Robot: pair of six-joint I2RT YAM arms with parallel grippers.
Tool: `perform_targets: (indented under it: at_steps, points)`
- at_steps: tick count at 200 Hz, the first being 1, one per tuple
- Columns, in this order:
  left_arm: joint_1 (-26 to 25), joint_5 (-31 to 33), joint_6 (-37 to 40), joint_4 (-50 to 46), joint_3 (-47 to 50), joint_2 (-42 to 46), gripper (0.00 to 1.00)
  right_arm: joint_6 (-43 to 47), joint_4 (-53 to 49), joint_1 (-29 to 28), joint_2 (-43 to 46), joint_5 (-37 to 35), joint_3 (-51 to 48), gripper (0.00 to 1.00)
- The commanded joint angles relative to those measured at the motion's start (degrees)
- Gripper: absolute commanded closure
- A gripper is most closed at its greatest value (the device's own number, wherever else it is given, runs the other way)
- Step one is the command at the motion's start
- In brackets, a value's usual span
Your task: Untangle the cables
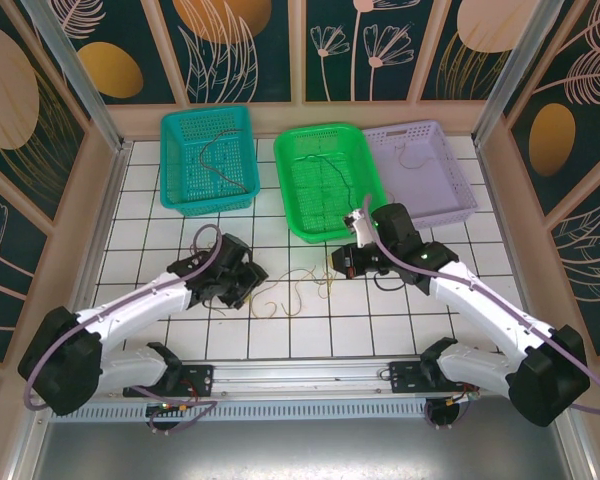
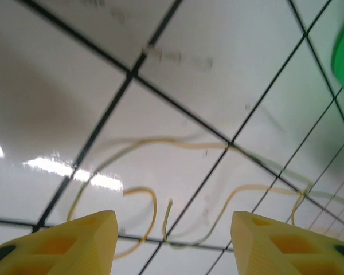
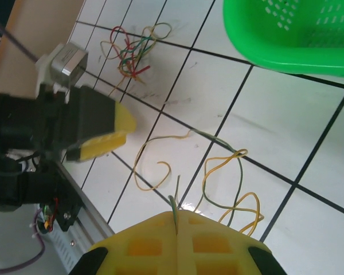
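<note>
Between the two arms on the white-tiled bench (image 1: 140, 215), loose yellow and green cables (image 1: 290, 292) lie looped over one another, just near of the green basket (image 1: 330, 180). The right end effector (image 3: 176, 215) has its yellow pads pressed together on the tip of one thin green strand (image 3: 175, 197), whose length trails away across the tiles. A hard pull from here could cinch the loops into a knot or drag the whole bunch along. The hair-thin wire could also slip free. The left end effector (image 2: 173, 223) hangs with its fingers spread wide over the same loops, holding and touching nothing. Closing there could catch two strands at once. A second snarl (image 3: 135, 57) of red, green and yellow sits apart on the tiles.
</note>
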State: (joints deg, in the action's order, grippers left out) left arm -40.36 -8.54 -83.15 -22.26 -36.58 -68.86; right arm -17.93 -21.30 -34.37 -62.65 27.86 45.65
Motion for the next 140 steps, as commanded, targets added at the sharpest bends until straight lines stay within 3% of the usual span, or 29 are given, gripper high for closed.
perform_targets:
  at_steps: [1, 42, 76, 140]
  points:
    - [-3.8, 0.7, -10.0, -2.7, 3.2, 4.5, 0.46, -2.7, 1.9, 0.7, 0.0, -2.4, -1.4, 1.00]
    - [-6.7, 0.3, -29.7, 7.7, 11.8, 9.8, 0.44, -9.2, 4.6, 0.9, 1.6, -4.6, -4.0, 1.00]
    - [-14.7, 3.2, -47.6, 15.8, 13.9, 6.5, 0.44, -13.0, 6.6, 0.9, 3.9, -4.5, -6.7, 1.00]
    - [-15.6, 11.7, -53.5, 19.5, 14.2, -1.0, 0.53, -14.2, 5.9, 1.0, 6.8, -3.6, -8.0, 1.00]
